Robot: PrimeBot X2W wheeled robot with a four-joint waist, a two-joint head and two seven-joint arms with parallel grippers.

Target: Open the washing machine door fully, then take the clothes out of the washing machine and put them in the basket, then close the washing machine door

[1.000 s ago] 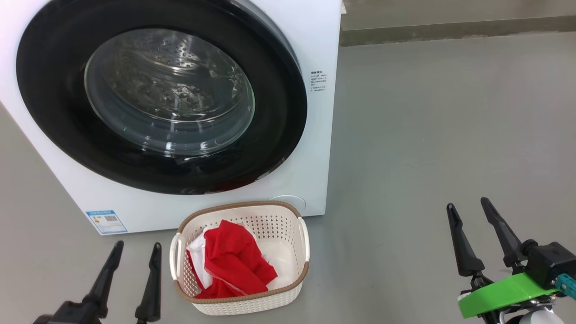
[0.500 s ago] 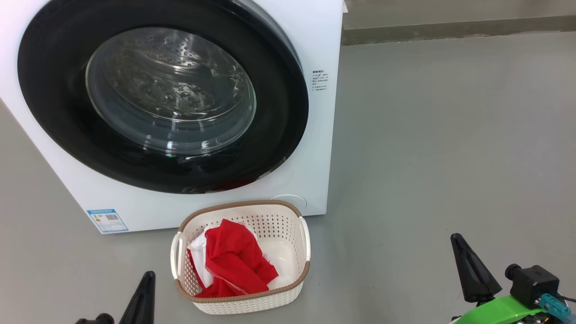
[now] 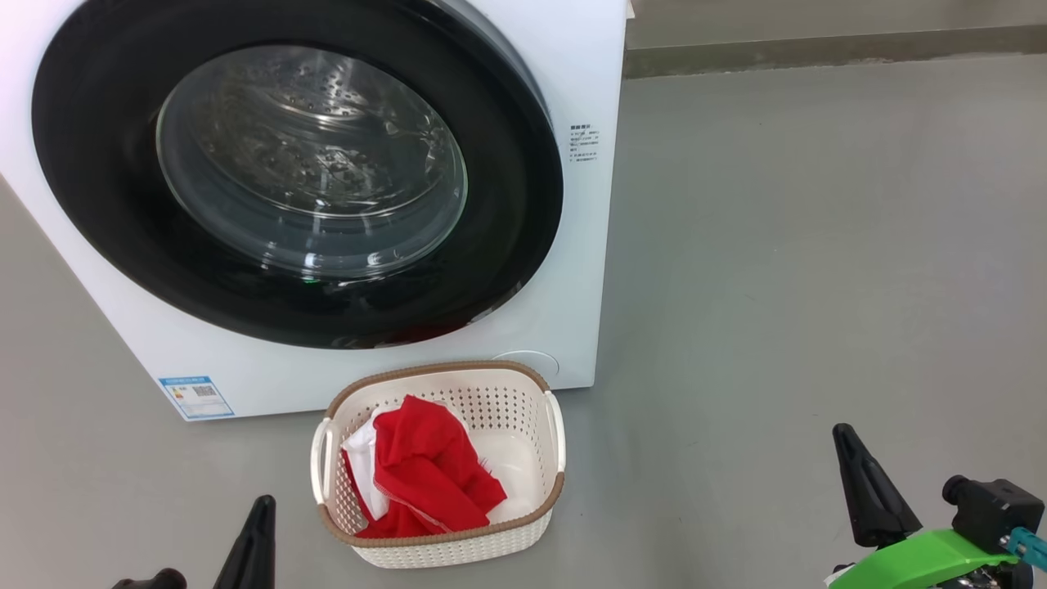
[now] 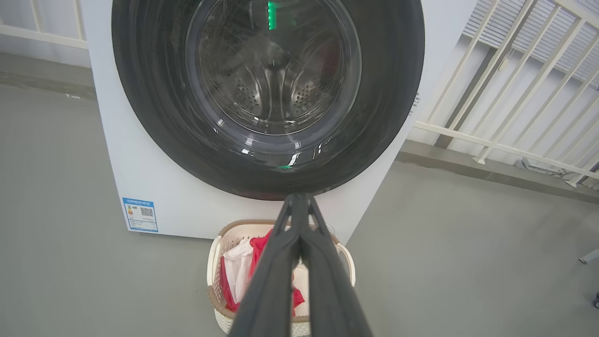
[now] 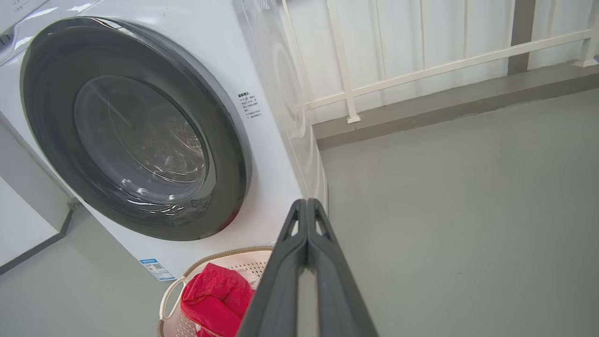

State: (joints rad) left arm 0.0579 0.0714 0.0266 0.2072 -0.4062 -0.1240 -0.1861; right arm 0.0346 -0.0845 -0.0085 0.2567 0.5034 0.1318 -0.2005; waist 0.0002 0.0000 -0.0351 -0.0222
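The white washing machine [image 3: 572, 270] stands ahead with its round black-rimmed door [image 3: 106, 204] shut against the front; the steel drum shows through the glass. On the floor before it sits the cream basket [image 3: 458, 548] holding red and white clothes [image 3: 425, 474]. My left gripper [image 3: 253, 540] is low at the bottom left, left of the basket, its fingers [image 4: 299, 252] pressed together with nothing between them. To the right of the basket, over bare floor, my right gripper [image 3: 867, 491] is shut and empty too, its fingers [image 5: 306, 252] touching along their length.
Grey floor [image 3: 818, 245] spreads to the right of the machine. A low kerb [image 3: 818, 57] runs along the back, with a white railing [image 5: 421, 70] above it. A blue sticker [image 3: 196, 395] marks the machine's lower left corner.
Both grippers went from open to shut and dropped lower in the head view. The head view itself shifted slightly. The door, basket and clothes have not moved.
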